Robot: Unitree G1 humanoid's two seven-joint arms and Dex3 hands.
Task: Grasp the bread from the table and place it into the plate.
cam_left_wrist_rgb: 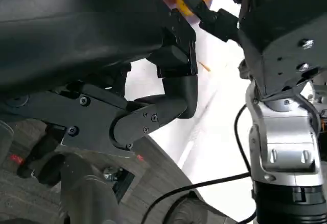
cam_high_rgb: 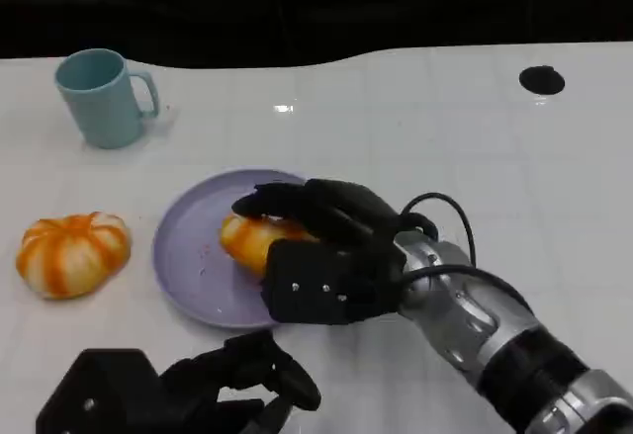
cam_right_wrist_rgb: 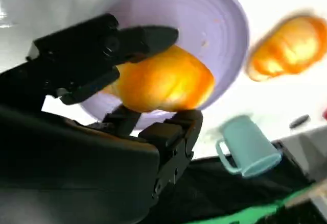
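Right robot hand (cam_high_rgb: 321, 256) releasing bread (cam_high_rgb: 255, 239) over plate (cam_high_rgb: 188, 256), likely just above surface; finish spreading fingers.

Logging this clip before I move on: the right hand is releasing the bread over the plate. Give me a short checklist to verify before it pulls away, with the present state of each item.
1. Right hand lets go of the golden-orange bread roll: under way; fingers are opening around it in the right wrist view.
2. Bread over the round lilac plate: ok.
3. Bread resting on the plate surface: cannot tell; the fingers hide the contact.
4. Left hand clear of the plate: ok; it sits at the near table edge, holding nothing.
5. Striped orange pumpkin-shaped bun and pale teal mug apart from the plate: ok.
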